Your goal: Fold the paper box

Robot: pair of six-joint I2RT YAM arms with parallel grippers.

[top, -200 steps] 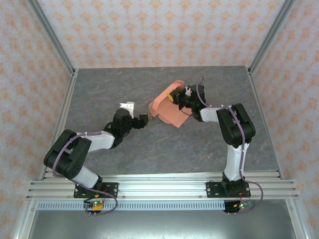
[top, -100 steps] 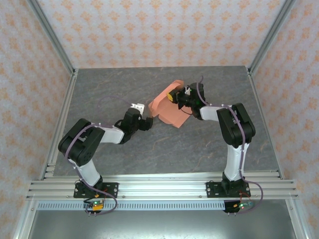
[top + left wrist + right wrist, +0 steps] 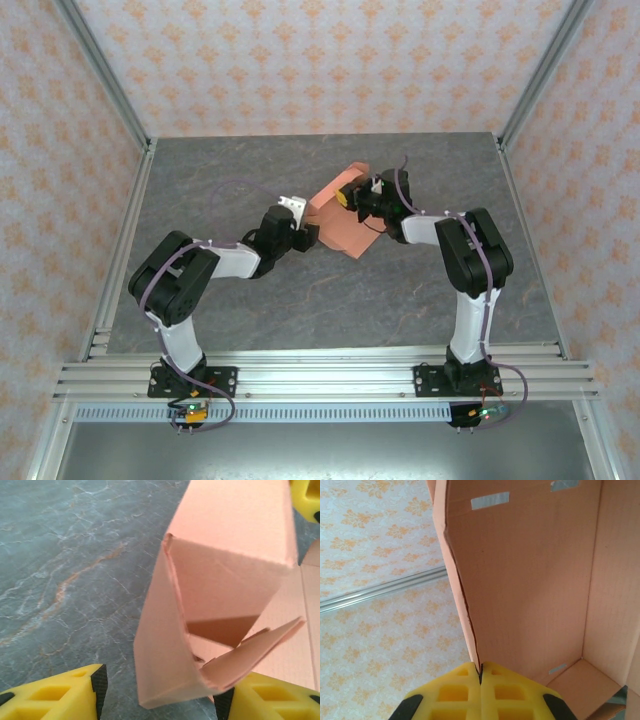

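Left pincer (image 3: 160, 700) astride paper box (image 3: 225, 580), pads (image 3: 55, 700) cropped

The paper box (image 3: 220, 545) is matt salmon cardboard, smooth outside and faintly ribbed inside. The table (image 3: 60, 555) looks like dull, grey, veined stone. The right pincer (image 3: 480, 670) has yellow moulded plastic fingers (image 3: 452, 692).

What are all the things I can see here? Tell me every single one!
paper box: one, salmon-orange, mid-table, partly folded
tape strips: three, grey, inside the box
table: one, grey marbled, under everything
walls: three, cream with orange pattern, around the table
rails: several, silver, near edge
left arm, right arm: two, black and white, near edge
left gripper: one, yellow, open around a box wall
right gripper: one, yellow, shut on a box wall's edge
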